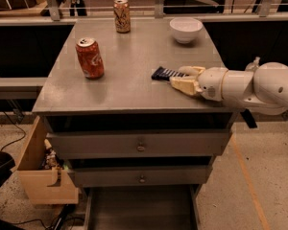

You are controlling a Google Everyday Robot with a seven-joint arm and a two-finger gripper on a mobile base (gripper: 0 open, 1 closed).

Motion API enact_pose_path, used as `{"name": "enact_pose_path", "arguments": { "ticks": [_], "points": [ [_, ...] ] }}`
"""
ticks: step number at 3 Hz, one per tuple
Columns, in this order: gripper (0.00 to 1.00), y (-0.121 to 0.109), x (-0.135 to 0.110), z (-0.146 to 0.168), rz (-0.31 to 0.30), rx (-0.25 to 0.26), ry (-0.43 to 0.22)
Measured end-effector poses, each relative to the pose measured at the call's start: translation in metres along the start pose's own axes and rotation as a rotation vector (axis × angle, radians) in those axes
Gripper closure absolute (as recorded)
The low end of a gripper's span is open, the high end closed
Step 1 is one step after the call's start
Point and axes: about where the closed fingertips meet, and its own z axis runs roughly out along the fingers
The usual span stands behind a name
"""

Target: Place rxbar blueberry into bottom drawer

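The rxbar blueberry (164, 74), a dark-blue wrapper with white stripes, lies flat on the grey cabinet top (129, 75), right of centre. My gripper (181, 77) reaches in from the right at table height. Its two cream fingers (185, 86) have closed on the bar's right end, and the bar still rests on the surface. The bottom drawer (139, 207) is pulled open at the foot of the cabinet and shows a dark tray interior.
A red soda can (90, 57) stands at the left of the top, a tan can (121, 15) at the back, and a white bowl (186, 29) at the back right. Two shut upper drawers (140, 145) have round knobs. A wooden box (41, 171) hangs at the cabinet's left.
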Motion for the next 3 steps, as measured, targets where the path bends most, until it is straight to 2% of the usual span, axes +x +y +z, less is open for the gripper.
{"name": "enact_pose_path", "arguments": {
  "ticks": [1,2,3],
  "points": [
    [1.00,0.000,-0.001,0.000,0.000,0.000,0.000],
    [1.00,0.000,-0.001,0.000,0.000,-0.001,0.000],
    [1.00,-0.001,-0.015,-0.002,-0.022,0.009,-0.008]
  ]
}}
